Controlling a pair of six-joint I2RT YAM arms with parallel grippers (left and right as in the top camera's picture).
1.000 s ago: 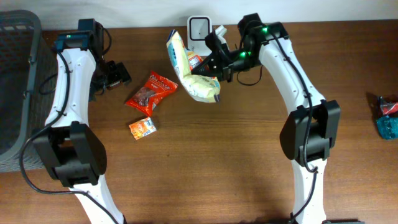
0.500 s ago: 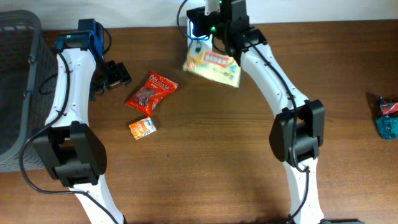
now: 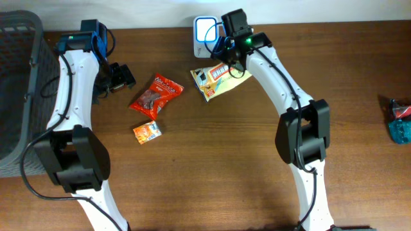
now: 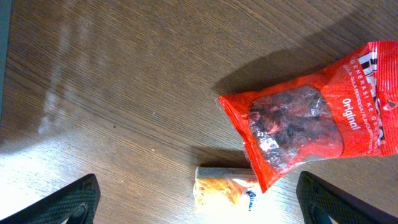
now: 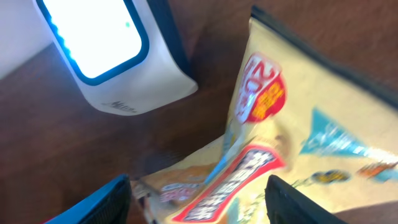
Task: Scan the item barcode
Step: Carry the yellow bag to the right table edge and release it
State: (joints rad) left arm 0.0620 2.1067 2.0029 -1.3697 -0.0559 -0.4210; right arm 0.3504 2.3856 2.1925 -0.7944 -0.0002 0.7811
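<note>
the yellow snack bag (image 5: 298,124) was seen unheld between the spread right fingers (image 5: 106,202); its barcode could be missed by the scanner (image 5: 106,56) beyond. the left fingers (image 4: 74,202) were spread.

Seen from overhead, the table's (image 3: 244,173) near half, from 4 to 8 o'clock, is bare wood and gives free passage. At 12 o'clock stands the scanner (image 3: 204,32), with the yellow snack bag (image 3: 218,81) just beside it. The red snack bag (image 3: 156,95) and the orange packet (image 3: 147,131) block 10 o'clock. A basket (image 3: 19,77) walls off 9 o'clock, and a teal package (image 3: 401,128) lies at 3.
</note>
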